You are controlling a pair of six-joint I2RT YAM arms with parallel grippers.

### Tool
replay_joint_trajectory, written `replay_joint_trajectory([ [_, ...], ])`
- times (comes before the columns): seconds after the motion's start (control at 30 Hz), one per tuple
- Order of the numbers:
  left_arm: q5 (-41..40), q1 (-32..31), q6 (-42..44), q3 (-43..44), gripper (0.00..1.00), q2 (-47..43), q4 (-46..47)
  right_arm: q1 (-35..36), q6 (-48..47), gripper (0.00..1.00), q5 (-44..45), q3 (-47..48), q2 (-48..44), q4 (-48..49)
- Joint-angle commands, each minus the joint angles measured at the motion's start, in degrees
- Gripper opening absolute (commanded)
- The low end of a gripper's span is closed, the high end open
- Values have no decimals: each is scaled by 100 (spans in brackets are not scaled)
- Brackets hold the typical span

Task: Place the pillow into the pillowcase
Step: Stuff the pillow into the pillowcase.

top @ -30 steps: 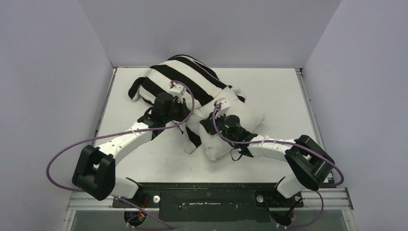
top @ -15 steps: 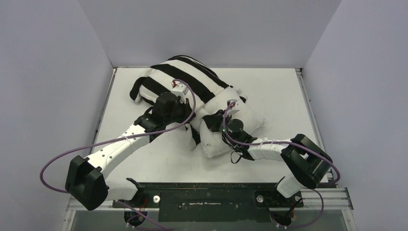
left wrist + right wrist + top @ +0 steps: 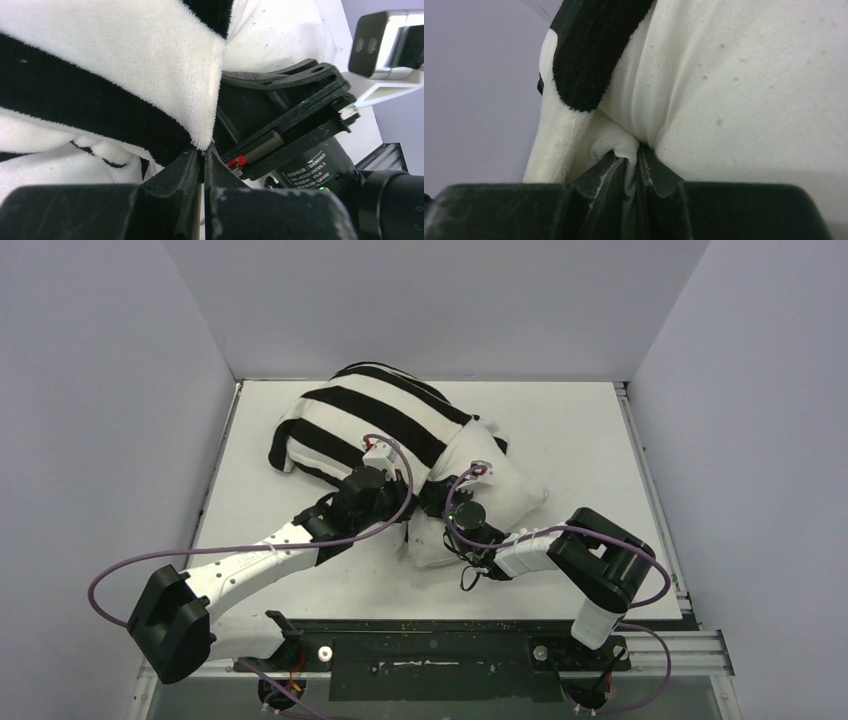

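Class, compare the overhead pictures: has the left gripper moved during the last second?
Yes. The left gripper, pinching the pillowcase, has drawn back toward the near edge of the table, closer to the base rail.

Broad black-and-white stripes: pillowcase [image 3: 370, 415]. Plain off-white: pillow [image 3: 505, 485]. White: table [image 3: 570, 430]. Purple: cables [image 3: 230, 550].

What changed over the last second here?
The left gripper drew back toward the near edge, dragging the pillowcase hem nearer. The right gripper barely shifted with the pillow. Both sets of jaws are shut on their fabric. Unchanged: the pillow's near end is still bare.
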Motion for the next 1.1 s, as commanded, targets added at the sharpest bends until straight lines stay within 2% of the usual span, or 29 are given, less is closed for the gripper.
replay_joint_trajectory([
  [0.0,490,-489,-620,-322,0,-417,453,181,101,0,116,216,37,619],
  [0.07,456,-483,-620,-397,0,-414,481,229,-261,1,-128,167,-222,236],
  [0.2,456,-535,-720,-442,0,-499,532,179,-520,34,-356,-246,-1282,-1044],
  [0.33,146,-831,-864,-494,18,-525,714,22,-652,58,-611,-295,-2567,-2835],
  [0.43,-120,-948,-613,-124,33,-461,476,-423,-918,78,-1374,-212,-3535,-3642],
  [0.47,-228,-962,-489,44,38,-433,357,-574,-1084,82,-1499,-117,-3883,-3915],
  [0.57,-793,-969,113,747,52,-229,-366,-1111,-1695,88,-1639,322,-4295,-4710],
  [0.63,-1103,-965,583,1209,55,8,-627,-1732,-2106,89,-2125,613,-4280,-5024],
  [0.77,-1715,-856,1379,2007,56,561,-810,-3094,-2336,89,-3682,1256,-3696,-5386],
  [0.87,-2334,-848,1809,2267,56,991,-334,-3564,-2335,89,-4523,1528,-3194,-5225],
  [1.0,-2460,-664,1860,2741,57,1748,-21,-4016,-2323,93,-5084,1944,-2408,-4911],
  [1.07,-2398,-522,1931,3054,58,2137,12,-4178,-2342,93,-5637,2140,-1931,-4673],
])
